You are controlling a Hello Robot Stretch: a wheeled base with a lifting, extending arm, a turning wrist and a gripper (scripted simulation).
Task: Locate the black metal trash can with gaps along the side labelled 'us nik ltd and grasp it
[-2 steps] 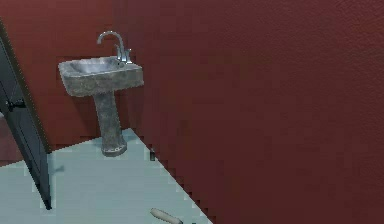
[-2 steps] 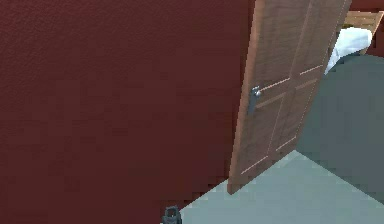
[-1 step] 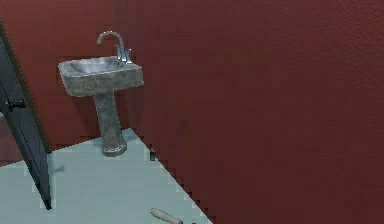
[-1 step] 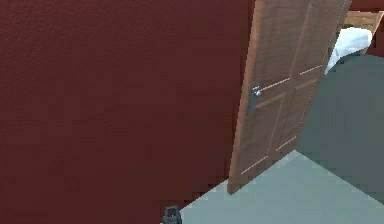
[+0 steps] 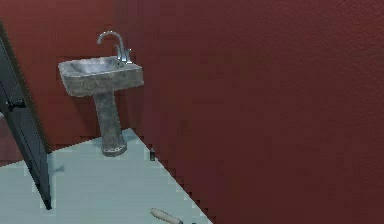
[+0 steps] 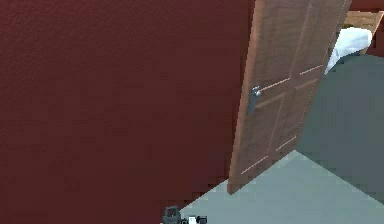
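walls (image 5: 260, 90): dark red | floor (image 5: 100, 185): pale grey | pedestal sink (image 5: 103, 78): grey stone | door (image 6: 285, 85): brown wood

no legible txt, no labels, no signs, no nos.

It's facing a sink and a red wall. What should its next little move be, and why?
Probably a small turn of the base to look around. Ahead stand a pedestal sink and a red wall; at the arm's side, a wooden door stands open. None of these looks like a black metal can, so reaching would be premature.
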